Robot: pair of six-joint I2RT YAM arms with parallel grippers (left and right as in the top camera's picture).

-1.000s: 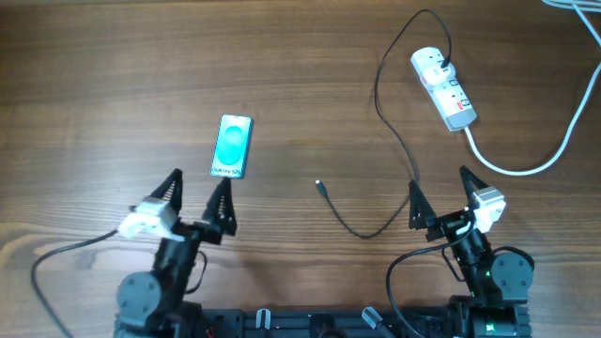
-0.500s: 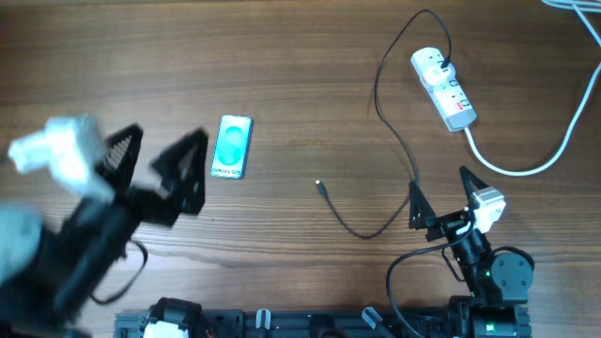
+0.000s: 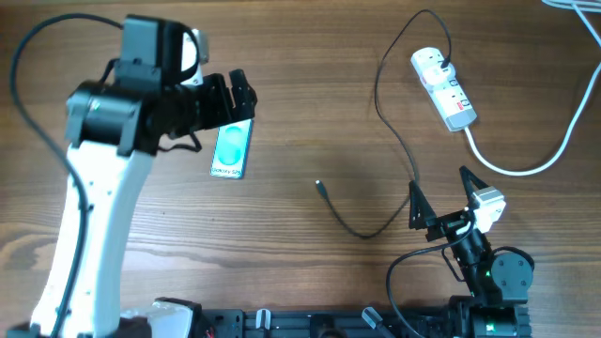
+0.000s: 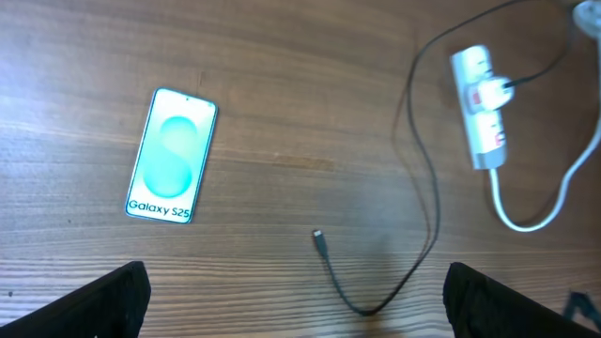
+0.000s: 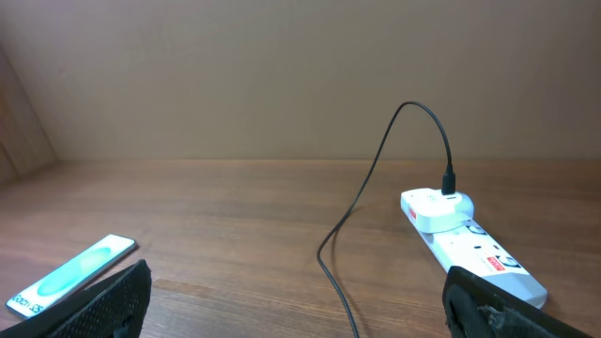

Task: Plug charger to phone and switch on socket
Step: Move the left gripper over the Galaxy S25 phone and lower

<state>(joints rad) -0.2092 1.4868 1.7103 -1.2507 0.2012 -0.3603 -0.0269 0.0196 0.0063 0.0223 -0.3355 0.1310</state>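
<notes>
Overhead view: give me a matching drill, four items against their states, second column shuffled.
Items:
1. phone
2. charger's connector tip
3. power strip
4. right gripper

States:
A. white plug seated in it
B. open, holding nothing
C. teal screen facing up
D. lying loose on the table

Pairs: 1-C, 2-D, 3-A, 4-B

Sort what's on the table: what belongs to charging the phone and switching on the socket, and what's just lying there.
For the job: phone; black charger cable; white socket strip with red switches.
Just lying about: the strip's thick pale lead; a pale cable crossing the far corner.
</notes>
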